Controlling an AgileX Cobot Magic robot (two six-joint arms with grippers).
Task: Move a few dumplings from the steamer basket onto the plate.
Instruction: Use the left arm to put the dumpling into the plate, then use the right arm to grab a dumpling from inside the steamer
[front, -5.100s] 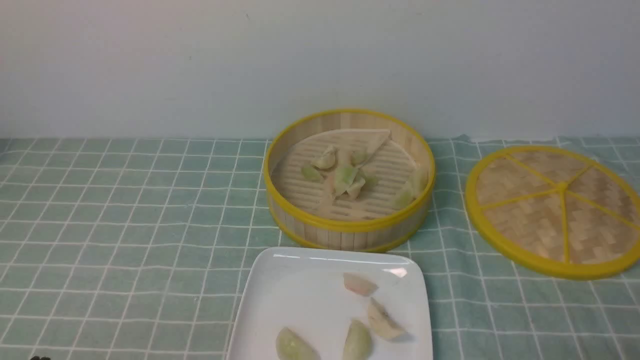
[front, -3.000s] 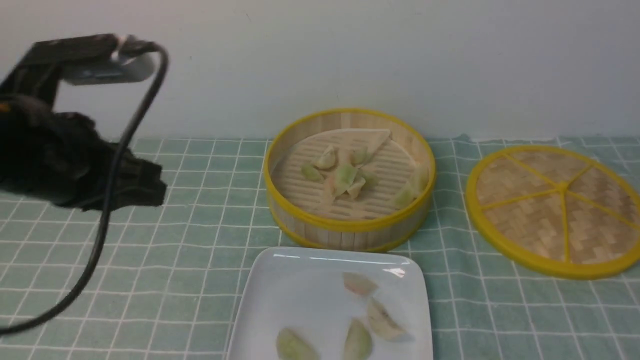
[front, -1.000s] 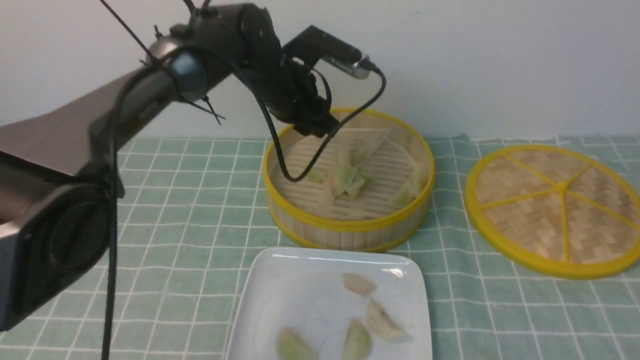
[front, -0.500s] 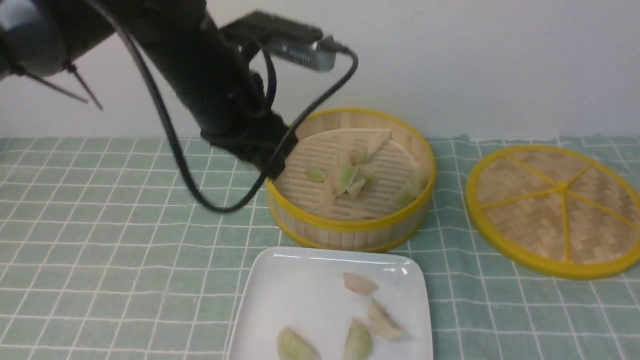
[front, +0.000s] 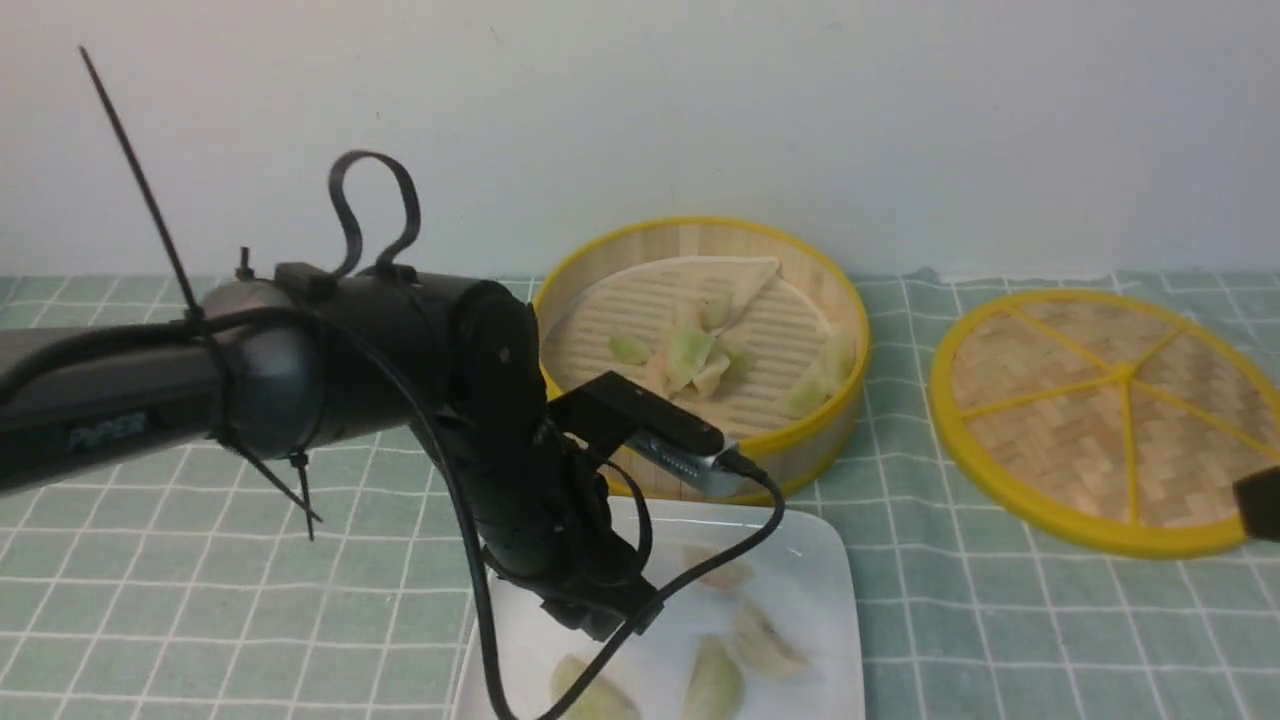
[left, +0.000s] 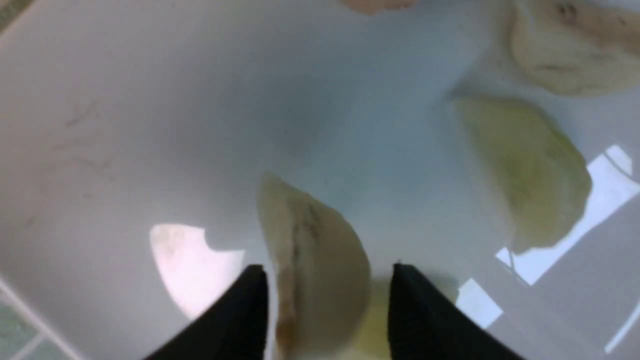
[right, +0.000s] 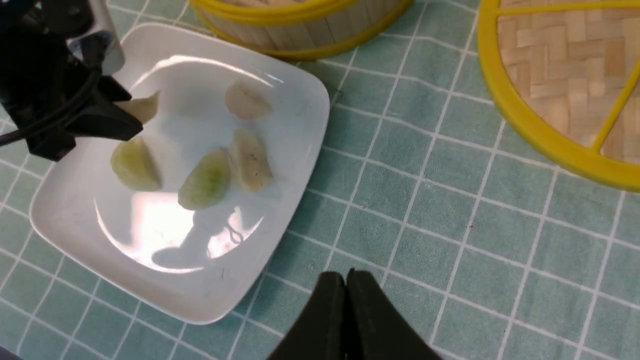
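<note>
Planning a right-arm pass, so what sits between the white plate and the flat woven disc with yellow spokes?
Only bare checked cloth separates the plate from the woven disc, as the right wrist view shows.

1. Front view: soft, even light; the wall is slightly dimmer toward the upper corners.
2. Left wrist view: blurry, with white glare at lower left and lower right.
3. Right wrist view: sharper, bright glare on the plate (right: 280, 240), left of centre.
</note>
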